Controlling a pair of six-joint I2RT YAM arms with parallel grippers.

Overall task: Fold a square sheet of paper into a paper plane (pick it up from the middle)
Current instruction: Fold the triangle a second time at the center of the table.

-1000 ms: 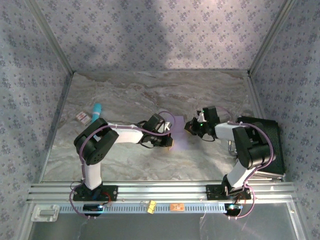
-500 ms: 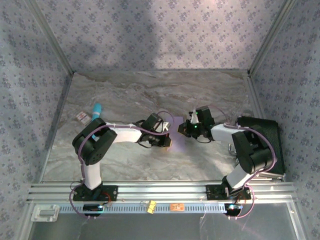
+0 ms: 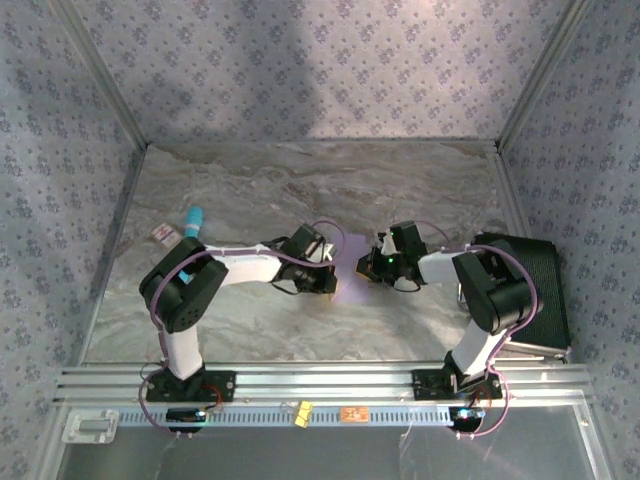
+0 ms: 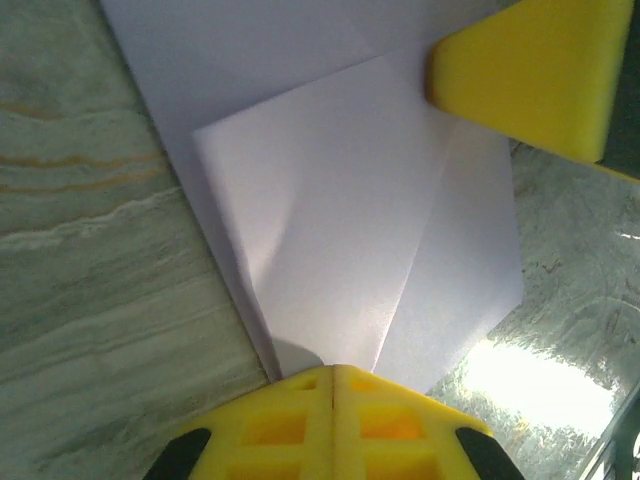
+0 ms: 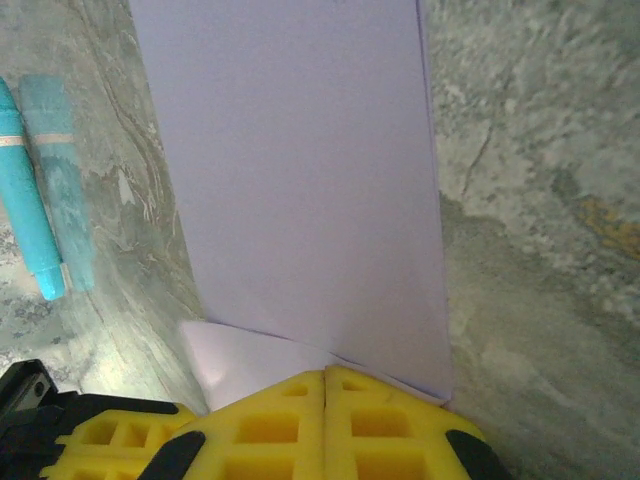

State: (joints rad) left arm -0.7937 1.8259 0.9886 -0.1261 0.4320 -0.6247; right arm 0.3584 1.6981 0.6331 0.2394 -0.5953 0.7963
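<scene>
Lavender and partly folded, the square sheet of paper (image 3: 350, 285) lies flat about midway between the left and right edges of the surface (image 3: 250, 180), a little closer to the near edge than the far one. It sits directly between the two arms. Its long axis runs from the far side towards the near edge, across the line between the tools.

The left tool (image 3: 330, 277) has its yellow fingers drawn together with no gap, and a pointed end of the paper (image 4: 340, 200) reaches right up to their tips (image 4: 333, 375). A folded flap is creased across the sheet there. The right tool (image 3: 376, 266) is likewise closed (image 5: 325, 378) at the paper's right side, with the paper (image 5: 300, 170) stretching straight away from it. Whether either tool pinches the paper or only presses on it, I cannot tell.

Neither arm is the nearer, as each meets its own side. Any next crease likely depends on one tool pinning its side while the other works along that axis. A teal pen (image 3: 194, 220) lies well apart, towards the left edge.
</scene>
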